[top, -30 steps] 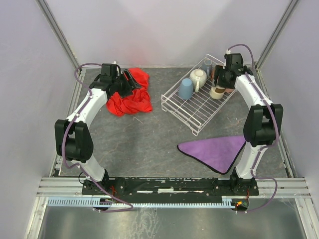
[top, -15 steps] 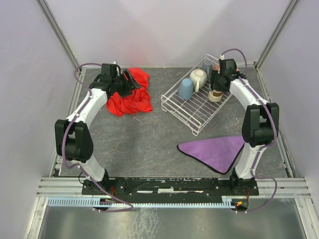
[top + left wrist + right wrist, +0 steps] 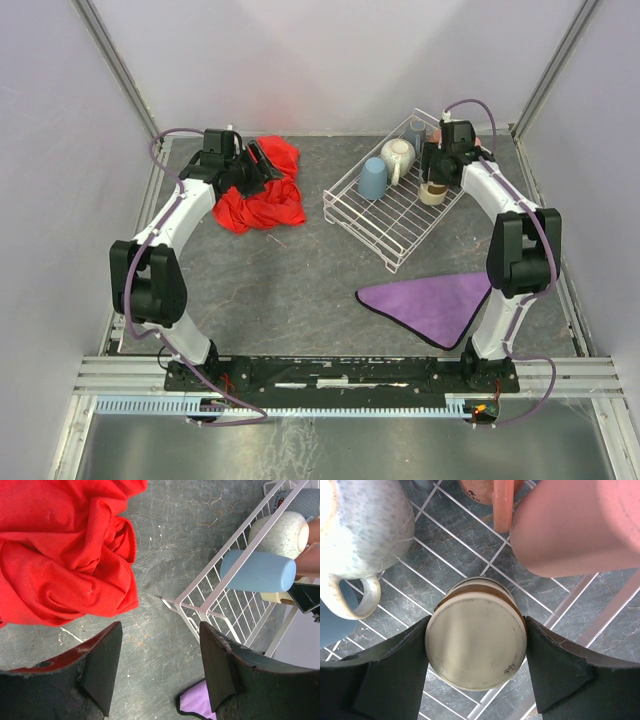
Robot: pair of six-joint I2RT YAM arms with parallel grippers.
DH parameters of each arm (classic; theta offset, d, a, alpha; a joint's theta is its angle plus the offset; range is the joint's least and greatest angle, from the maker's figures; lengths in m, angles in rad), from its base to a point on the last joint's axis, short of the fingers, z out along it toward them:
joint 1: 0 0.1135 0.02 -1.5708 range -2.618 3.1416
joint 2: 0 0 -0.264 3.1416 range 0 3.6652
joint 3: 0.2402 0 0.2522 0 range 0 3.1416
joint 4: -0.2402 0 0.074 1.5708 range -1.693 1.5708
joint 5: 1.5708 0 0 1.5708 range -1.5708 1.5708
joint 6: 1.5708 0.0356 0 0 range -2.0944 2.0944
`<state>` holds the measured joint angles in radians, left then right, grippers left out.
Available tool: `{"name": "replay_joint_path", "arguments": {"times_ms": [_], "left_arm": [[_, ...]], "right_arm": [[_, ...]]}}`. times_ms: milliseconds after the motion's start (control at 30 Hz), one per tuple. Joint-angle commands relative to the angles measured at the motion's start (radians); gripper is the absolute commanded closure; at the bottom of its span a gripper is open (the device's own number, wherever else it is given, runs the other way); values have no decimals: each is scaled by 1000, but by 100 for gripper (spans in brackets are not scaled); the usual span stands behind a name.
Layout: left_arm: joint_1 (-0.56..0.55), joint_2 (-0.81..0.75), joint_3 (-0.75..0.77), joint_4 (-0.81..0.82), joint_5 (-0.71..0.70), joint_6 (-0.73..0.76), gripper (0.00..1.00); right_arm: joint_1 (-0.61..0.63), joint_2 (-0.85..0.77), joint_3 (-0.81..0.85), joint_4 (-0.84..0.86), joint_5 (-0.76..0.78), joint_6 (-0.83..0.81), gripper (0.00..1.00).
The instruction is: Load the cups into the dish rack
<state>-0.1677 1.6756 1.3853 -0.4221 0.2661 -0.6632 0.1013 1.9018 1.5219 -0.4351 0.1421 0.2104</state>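
Note:
The white wire dish rack [image 3: 385,215] stands at the back right. In it are a light-blue cup [image 3: 372,178], a cream speckled handled mug [image 3: 399,155] and a cream cup with a brown band [image 3: 434,191]. The right wrist view shows this banded cup [image 3: 476,645] bottom-up on the rack wires, my right gripper [image 3: 476,652] opening around it with a finger against each side. A salmon-pink tumbler [image 3: 580,525] and an orange mug [image 3: 492,492] lie just beyond. My left gripper [image 3: 160,670] hangs open and empty over the table beside the rack [image 3: 210,602].
A crumpled red cloth [image 3: 262,195] lies at the back left, under the left gripper [image 3: 262,160]. A purple cloth [image 3: 435,300] lies in front of the rack, near the right arm. Pale lilac walls enclose the table on three sides.
My right gripper has come down a little with the banded cup, which now rests on the rack wires. The left arm has not moved.

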Motion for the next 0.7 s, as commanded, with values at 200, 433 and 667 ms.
{"name": "replay_joint_path", "arguments": {"times_ms": [200,433,667], "left_arm": [[5,-63,-28,42,-9,25,30],[5,-98,-53,43,-45,27,29],[7,-125,-92,48,-132,34,26]], "right_arm": [[11,-91,-34,-7,11,-16,13],[14,-138,-30,-6,1,-7,8],[17,-240,-24,-43,-3,29,6]]}}
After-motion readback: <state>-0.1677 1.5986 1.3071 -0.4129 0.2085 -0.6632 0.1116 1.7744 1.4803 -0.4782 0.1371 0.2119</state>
